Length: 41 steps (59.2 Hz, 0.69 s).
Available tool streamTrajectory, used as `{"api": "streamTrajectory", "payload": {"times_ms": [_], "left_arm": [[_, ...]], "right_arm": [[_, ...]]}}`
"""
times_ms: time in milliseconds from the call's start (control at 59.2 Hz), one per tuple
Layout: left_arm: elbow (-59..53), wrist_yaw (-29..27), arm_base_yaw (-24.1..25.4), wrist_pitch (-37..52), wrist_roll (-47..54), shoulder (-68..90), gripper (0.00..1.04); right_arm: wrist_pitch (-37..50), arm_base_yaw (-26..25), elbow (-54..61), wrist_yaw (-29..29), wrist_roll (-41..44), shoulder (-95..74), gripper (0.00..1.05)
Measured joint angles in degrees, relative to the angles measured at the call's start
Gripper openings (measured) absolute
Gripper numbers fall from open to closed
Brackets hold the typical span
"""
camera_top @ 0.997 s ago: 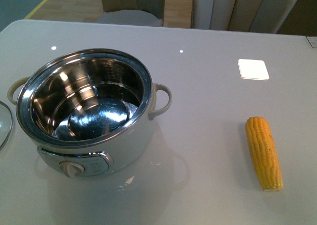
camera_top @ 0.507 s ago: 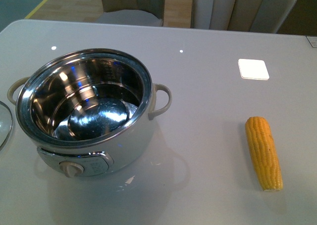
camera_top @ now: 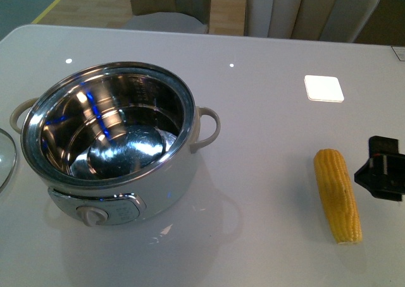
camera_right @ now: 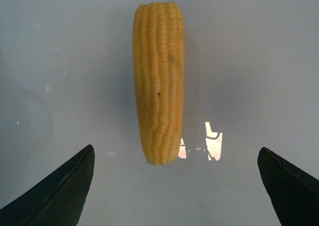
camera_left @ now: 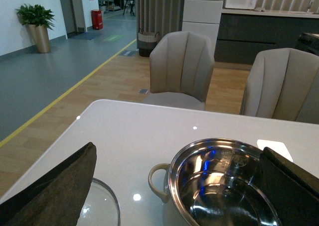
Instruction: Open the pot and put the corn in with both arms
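Note:
The white pot point(camera_top: 114, 141) stands uncovered at the left of the table, its shiny steel inside empty. Its glass lid point(camera_top: 5, 157) lies flat to the left of it, cut off by the frame edge. The yellow corn point(camera_top: 337, 194) lies on the table at the right. My right gripper point(camera_top: 381, 169) is just right of the corn and open. In the right wrist view the corn point(camera_right: 158, 81) lies ahead of the wide-apart fingers of that gripper point(camera_right: 175, 150). My left gripper point(camera_left: 178, 149) hangs open above the pot point(camera_left: 224, 186) and the lid point(camera_left: 102, 206), holding nothing.
A white square pad point(camera_top: 323, 88) lies on the table point(camera_top: 266, 129) behind the corn. Two beige chairs point(camera_top: 171, 6) point(camera_top: 310, 9) stand at the far edge. Bare tabletop separates the pot from the corn.
My right gripper has come into the front view at the right edge, beside the corn. Blue reflections now show inside the pot. Pot, lid and corn have not moved.

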<state>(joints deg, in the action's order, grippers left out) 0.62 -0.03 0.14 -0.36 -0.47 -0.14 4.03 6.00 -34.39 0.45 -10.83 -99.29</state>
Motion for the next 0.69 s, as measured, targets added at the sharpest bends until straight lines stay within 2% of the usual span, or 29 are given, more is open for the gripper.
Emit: {"api": "streamTrajectory", "payload": {"times_ms": [220, 507, 575, 693], "left_arm": [[0.0, 0.02, 0.0, 0.0, 0.0, 0.0, 0.98], [0.0, 0.02, 0.0, 0.0, 0.0, 0.0, 0.98], [0.0, 0.02, 0.0, 0.0, 0.0, 0.0, 0.98], [0.0, 0.02, 0.0, 0.0, 0.0, 0.0, 0.98]], "right_arm": [[3.45, 0.9, -4.44, -0.63, -0.13, -11.67, 0.96], [5.35, 3.43, -9.27, 2.73, 0.37, -21.94, 0.95], [5.46, 3.65, -10.58, 3.39, 0.57, -24.46, 0.87], [5.44, 3.85, -12.83, 4.24, 1.44, -27.74, 0.62]]}}
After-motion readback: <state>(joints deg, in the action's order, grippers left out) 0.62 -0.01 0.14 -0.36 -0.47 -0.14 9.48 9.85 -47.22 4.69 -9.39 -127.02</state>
